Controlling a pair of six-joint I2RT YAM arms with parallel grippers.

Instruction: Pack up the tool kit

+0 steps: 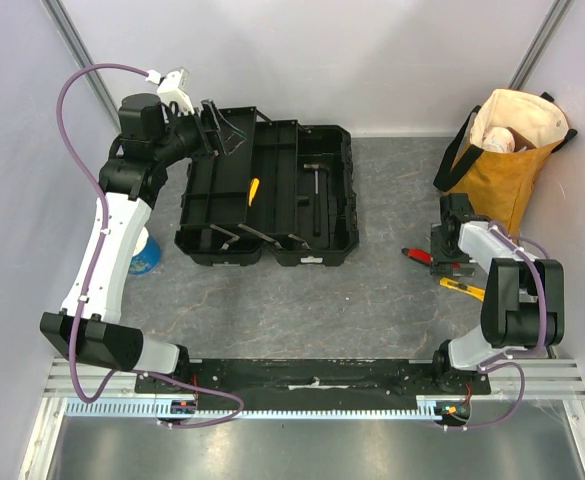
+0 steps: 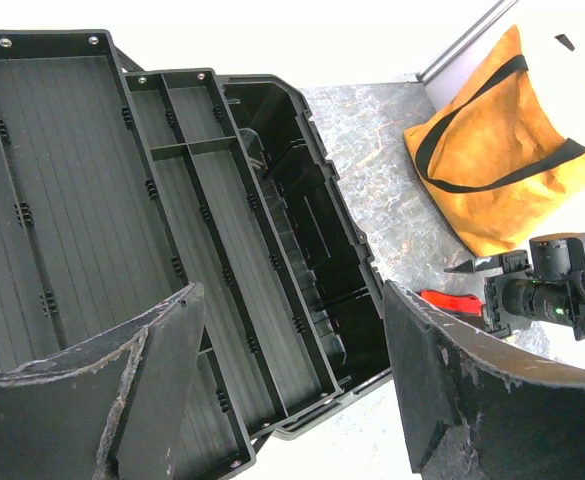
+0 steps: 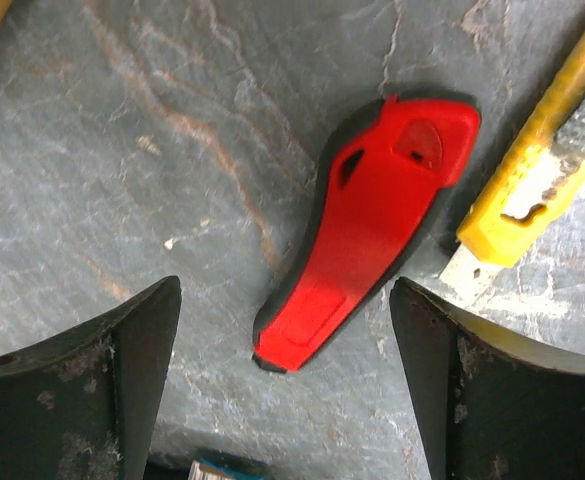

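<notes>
Right gripper (image 3: 284, 292) jaws wide open, straddling the red-and-black utility knife without touching them, on the table (image 3: 122, 150) well right of the toolbox (image 1: 272, 190). Yellow knife (image 3: 532, 170) lies just beside the handle, so a closing finger could drag it along, and the handle sits skewed across the jaws so it may twist out. Left gripper (image 2: 292, 295) hangs open and empty over the open toolbox's far-left corner; no readable label or brand anywhere
</notes>
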